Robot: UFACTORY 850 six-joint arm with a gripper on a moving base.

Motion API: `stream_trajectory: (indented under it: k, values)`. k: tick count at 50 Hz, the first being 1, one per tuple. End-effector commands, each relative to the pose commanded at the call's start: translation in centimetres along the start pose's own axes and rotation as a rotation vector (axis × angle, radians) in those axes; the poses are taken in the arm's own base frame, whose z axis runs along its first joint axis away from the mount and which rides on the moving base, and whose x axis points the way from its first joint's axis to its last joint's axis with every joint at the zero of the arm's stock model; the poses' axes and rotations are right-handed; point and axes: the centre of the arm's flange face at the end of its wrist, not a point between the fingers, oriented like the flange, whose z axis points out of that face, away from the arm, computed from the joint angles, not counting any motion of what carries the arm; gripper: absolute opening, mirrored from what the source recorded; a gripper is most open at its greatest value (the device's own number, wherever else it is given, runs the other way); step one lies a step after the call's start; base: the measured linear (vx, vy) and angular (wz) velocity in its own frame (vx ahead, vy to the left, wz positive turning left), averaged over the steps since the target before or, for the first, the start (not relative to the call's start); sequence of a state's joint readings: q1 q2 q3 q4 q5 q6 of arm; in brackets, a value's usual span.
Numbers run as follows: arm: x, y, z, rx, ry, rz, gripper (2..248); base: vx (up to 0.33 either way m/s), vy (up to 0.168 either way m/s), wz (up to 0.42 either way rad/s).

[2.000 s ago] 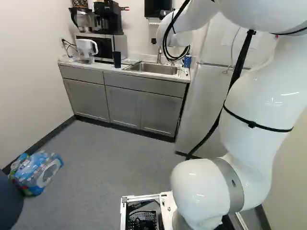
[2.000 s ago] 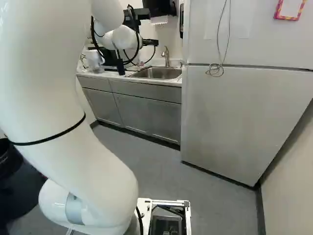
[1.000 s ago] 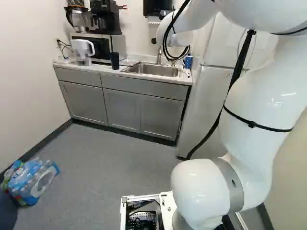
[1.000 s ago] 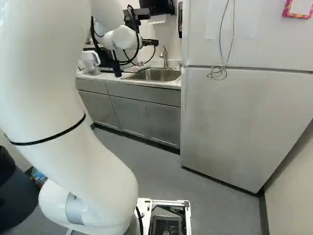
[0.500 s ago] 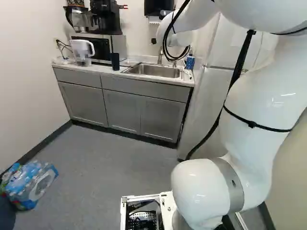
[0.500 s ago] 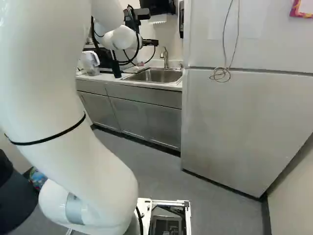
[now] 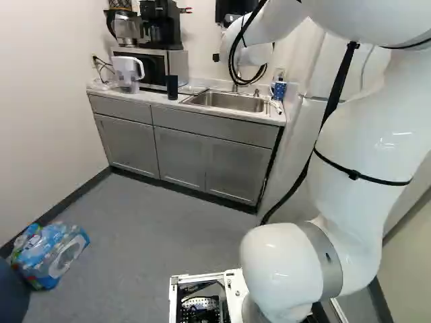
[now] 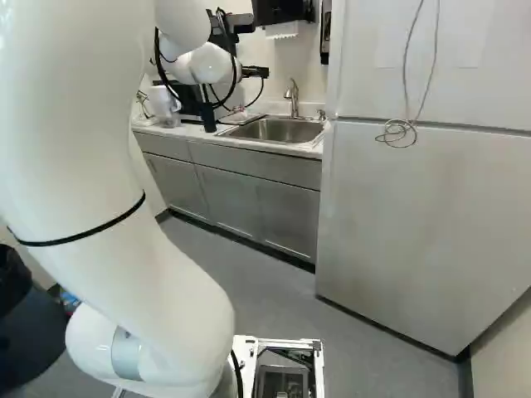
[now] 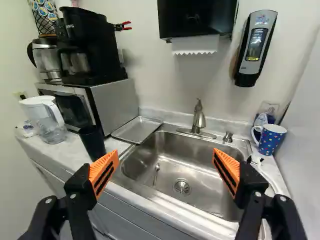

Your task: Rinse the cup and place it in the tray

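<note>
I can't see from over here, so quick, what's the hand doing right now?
Hand: open, holding nothing, its orange pads standing wide apart.

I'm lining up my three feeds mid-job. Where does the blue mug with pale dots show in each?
Left base view: upper right of centre, on the countertop between the sink and the white refrigerator.
Right base view: not in it; the refrigerator probably hides that end.
Wrist view: the mug stands beside the sink, across it from the shallow metal tray.
Shared landmark: the stainless steel sink, in all three.
</note>
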State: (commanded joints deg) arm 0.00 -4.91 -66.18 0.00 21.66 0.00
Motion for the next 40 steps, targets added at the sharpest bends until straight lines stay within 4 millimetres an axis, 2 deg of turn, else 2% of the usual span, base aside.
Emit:
stream_trajectory:
  k: [12,40]
  values:
    - [0.00,0.00,0.00,0.000,0.000,0.000,247,0.092,0.033,0.136]
    - [0.00,0.00,0.00,0.000,0.000,0.000,247,0.086,0.001,-0.005]
